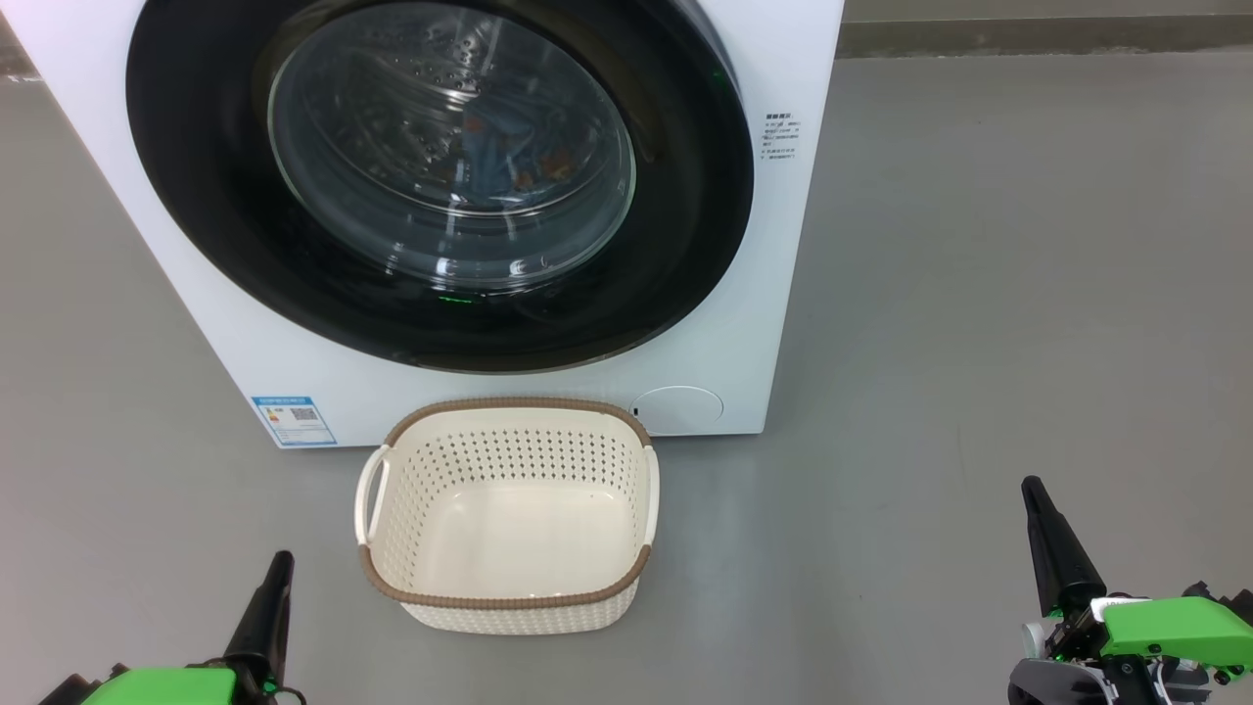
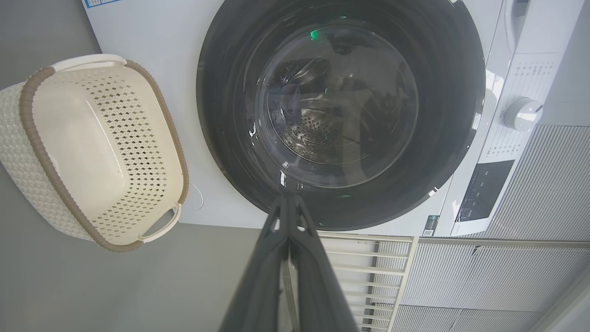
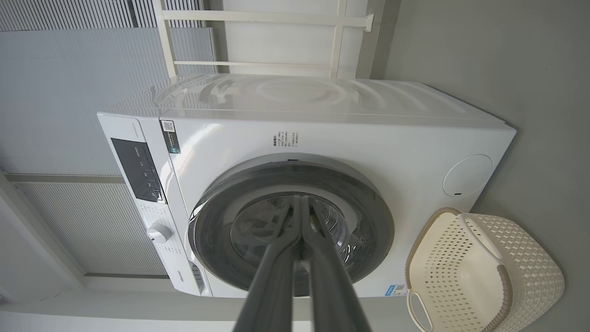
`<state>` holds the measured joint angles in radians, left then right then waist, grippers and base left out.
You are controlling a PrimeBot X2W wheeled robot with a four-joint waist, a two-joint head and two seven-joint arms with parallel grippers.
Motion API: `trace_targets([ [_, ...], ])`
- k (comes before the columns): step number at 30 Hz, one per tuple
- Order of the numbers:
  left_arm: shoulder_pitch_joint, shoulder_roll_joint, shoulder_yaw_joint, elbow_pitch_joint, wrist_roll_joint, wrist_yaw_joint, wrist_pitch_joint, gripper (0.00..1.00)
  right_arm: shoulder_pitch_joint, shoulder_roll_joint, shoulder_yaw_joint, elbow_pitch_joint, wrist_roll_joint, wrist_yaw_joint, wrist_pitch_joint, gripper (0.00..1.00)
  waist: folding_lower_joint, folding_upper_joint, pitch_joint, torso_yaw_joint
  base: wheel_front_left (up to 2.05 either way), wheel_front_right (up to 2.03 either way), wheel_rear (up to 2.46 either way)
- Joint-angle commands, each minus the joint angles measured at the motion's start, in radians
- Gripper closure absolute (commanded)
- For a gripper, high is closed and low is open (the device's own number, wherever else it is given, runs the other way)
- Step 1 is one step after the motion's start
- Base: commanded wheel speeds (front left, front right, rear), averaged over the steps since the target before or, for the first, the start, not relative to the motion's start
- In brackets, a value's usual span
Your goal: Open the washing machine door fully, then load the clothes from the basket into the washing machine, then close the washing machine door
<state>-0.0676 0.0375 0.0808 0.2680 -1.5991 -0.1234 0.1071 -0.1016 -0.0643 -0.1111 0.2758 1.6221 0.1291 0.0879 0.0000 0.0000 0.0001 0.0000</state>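
Down on the grey floor (image 1: 979, 294), the basket (image 1: 519, 615) sat just before the washer (image 1: 685, 372), its pale bottom bare. The door (image 1: 196, 147) lay flush against the front, its top cut off by the frame edge. Behind the glass, dim under reflections, the clothes (image 1: 509, 157) showed as blue with orange specks inside the drum. Left gripper (image 1: 282, 566) and right gripper (image 1: 1036, 501) hung low at the corners, fingers pressed together, their bodies partly cropped.
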Motion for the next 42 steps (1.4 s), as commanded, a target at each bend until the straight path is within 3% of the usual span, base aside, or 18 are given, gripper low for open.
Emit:
trace_targets([
  [1, -0.048, 0.013, 0.035, -0.018, -0.008, -0.006, 0.007, 1.00, -0.012, -0.003, 0.019, -0.025, 0.005, 0.002, 0.008, 1.00, 0.0000, 0.0000, 0.000, 0.000, 0.00, 0.00, 0.00],
  [42, -0.048, 0.013, 0.035, -0.017, -0.008, -0.006, 0.007, 1.00, -0.013, 0.000, 0.015, -0.025, 0.001, 0.002, 0.011, 1.00, 0.0000, 0.0000, 0.000, 0.000, 0.00, 0.00, 0.00],
])
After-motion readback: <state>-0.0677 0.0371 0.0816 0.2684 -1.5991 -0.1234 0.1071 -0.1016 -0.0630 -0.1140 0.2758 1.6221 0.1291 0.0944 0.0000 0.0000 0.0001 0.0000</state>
